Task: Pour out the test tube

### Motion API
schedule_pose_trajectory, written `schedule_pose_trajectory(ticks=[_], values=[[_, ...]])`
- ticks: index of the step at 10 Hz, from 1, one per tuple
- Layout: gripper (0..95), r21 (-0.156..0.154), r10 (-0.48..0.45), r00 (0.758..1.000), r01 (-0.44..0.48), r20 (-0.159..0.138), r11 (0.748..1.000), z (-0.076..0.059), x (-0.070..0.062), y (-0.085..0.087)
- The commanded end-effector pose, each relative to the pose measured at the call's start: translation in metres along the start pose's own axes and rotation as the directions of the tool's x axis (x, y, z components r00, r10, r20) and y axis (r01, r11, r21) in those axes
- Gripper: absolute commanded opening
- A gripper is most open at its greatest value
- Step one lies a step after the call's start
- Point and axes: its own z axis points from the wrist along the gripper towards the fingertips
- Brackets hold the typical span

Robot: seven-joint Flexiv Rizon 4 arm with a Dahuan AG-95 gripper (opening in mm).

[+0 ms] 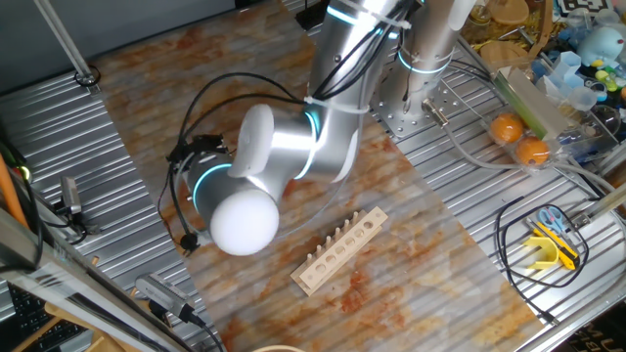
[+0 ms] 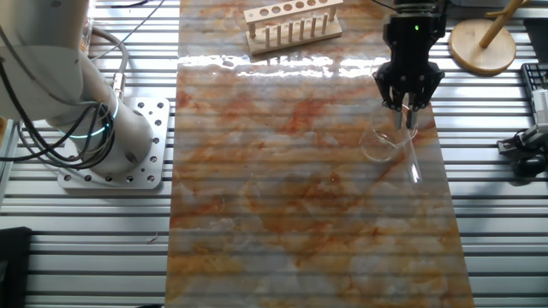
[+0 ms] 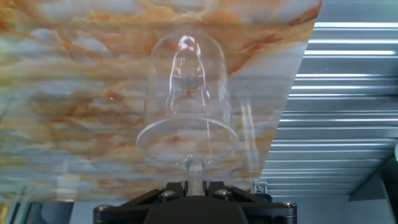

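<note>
My gripper [image 2: 408, 101] hangs over the right side of the marbled table [image 2: 282, 214], shut on the test tube [image 2: 412, 145], a thin clear tube that slants down from the fingers. A wider clear glass beaker [image 2: 381, 143] stands just left of the tube. In the hand view the gripper [image 3: 194, 186] clamps the test tube [image 3: 194, 169] at the bottom edge. The tube points at the mouth of the beaker [image 3: 214, 93], and its far end lies inside the beaker's outline. In one fixed view the arm hides the gripper, the tube and the beaker.
A pale wooden rack [image 2: 291, 24] stands at the table's far edge, also seen as the rack [image 1: 339, 249]. A round wooden stand [image 2: 484, 43] is at the right. Two oranges [image 1: 520, 137] and blue-handled scissors [image 1: 553, 244] lie on the ribbed metal. The arm base [image 2: 111, 150] is at the left.
</note>
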Motion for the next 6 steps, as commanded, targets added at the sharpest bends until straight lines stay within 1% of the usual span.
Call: schedule_pose_trajectory(ticks=[1,3,6], values=[[0.0,0.008,-0.007,1.000,0.007,-0.014,1.000,0.0013,-0.0005,0.0001],[0.0,0.012,-0.013,1.000,0.014,-0.025,1.000,0.0015,-0.0004,0.0001],[0.0,0.017,-0.026,0.998,0.027,-0.051,0.999,0.0020,0.0003,-0.0002]])
